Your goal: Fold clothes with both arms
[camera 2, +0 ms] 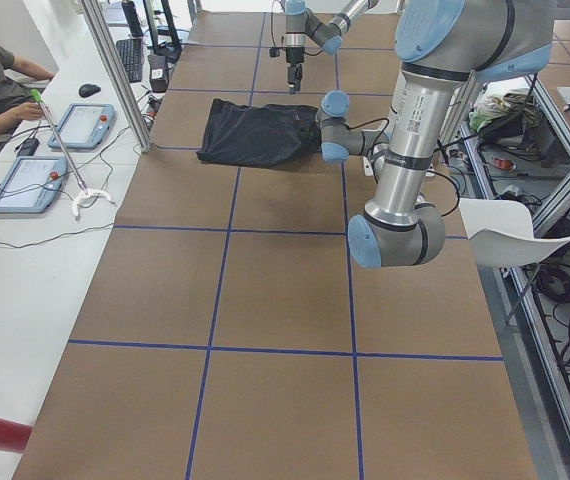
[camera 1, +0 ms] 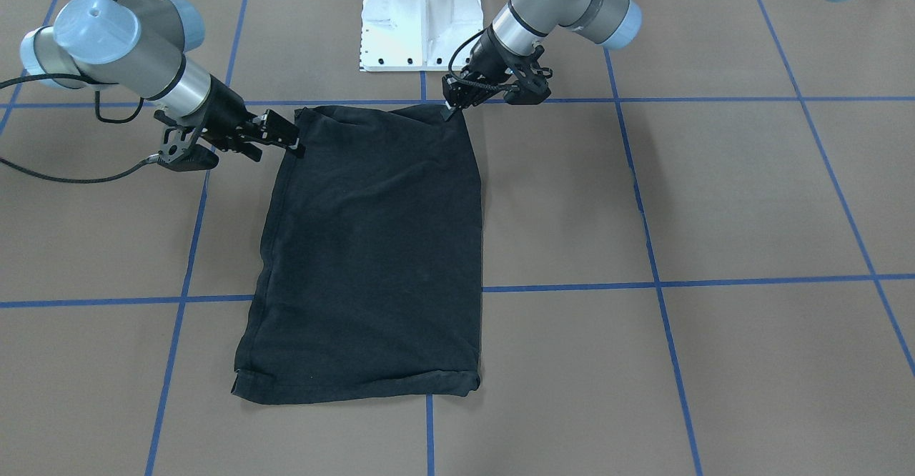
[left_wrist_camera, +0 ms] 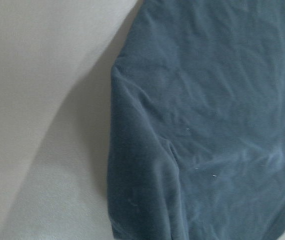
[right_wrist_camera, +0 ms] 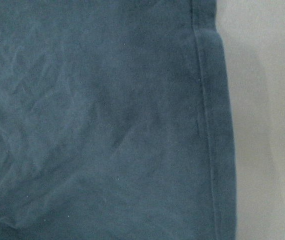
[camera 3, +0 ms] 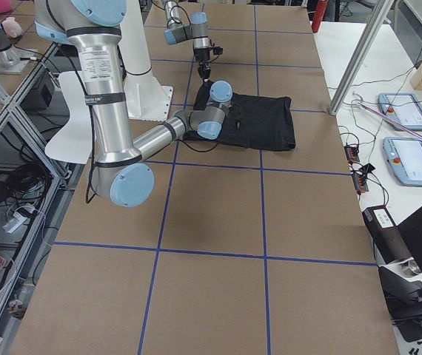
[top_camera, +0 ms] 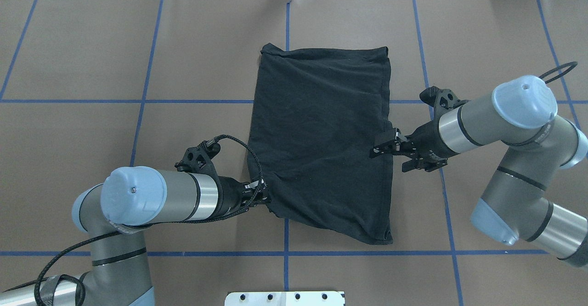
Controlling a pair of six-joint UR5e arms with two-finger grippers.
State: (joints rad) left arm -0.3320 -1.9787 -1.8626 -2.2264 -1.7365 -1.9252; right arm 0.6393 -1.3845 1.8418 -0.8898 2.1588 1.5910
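Table (top_camera: 92, 44) centre holds the folded black T-shirt (top_camera: 321, 127), its long axis running straight away from my robot's base. Both grippers are at the near end. The left gripper (top_camera: 262, 195) pinches the near-left corner, and the right gripper (top_camera: 379, 147) is open above the right edge, farther along it. I'd carry the fold forward.

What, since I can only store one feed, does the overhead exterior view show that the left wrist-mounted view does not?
Only the overhead shows the T-shirt as a whole folded rectangle, the left pincer and right pincer at its side edges, and the blue tape lines. Only the wrist view shows the cloth's fine wrinkles and a rounded edge casting a shadow. Both show the black shirt on the table.
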